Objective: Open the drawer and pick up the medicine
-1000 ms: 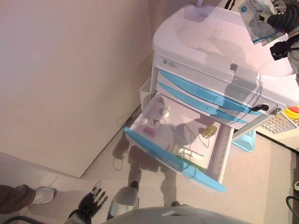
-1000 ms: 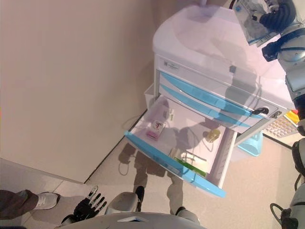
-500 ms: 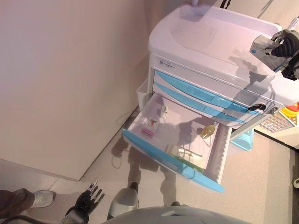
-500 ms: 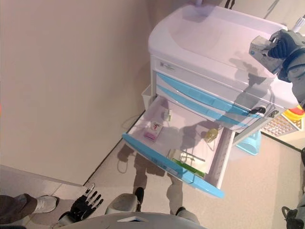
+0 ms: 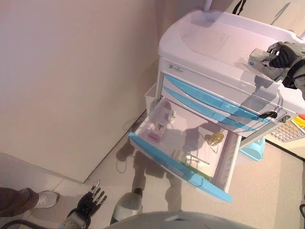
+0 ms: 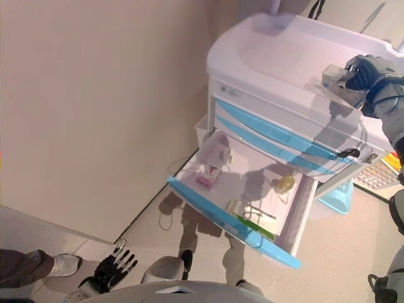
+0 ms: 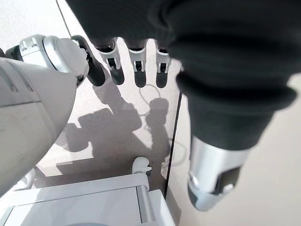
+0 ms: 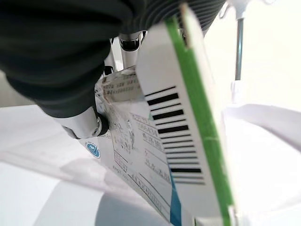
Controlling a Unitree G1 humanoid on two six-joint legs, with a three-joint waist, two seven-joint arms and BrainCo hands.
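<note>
Right wrist view shows the medicine, a flat white printed box with a green edge and a barcode (image 8: 174, 136), pinched by the right hand (image 8: 101, 125), whose fingers are curled round it; in the head views the same box (image 5: 259, 59) sits in that hand (image 5: 281, 52) at about two o'clock, just over the far right part of the pale cabinet top (image 5: 214, 38), and whether it touches the top I cannot tell. Judging from this, the pick is largely made, and the main hazard is a loose pinch: the box is thin and smooth-looking, held near one end, so a tilt of the wrist could let it slide out onto the top or off the right edge. A knock against the cabinet rim could do the same. Below, the white cabinet with blue-fronted drawers (image 5: 209, 102) has its lowest blue-fronted drawer (image 5: 176, 164) pulled out toward six o'clock; inside lie a small pink-and-white packet (image 5: 156, 131) at nine o'clock, a tiny white item (image 5: 171, 115) behind it, a yellowish bottle on its side (image 5: 214, 139) at three o'clock, and a clear-and-green flat pack (image 5: 190, 160) near the front. The left hand (image 5: 90, 202) hangs low at seven o'clock, fingers straight and empty, near a person's shoe (image 5: 45, 198).
</note>
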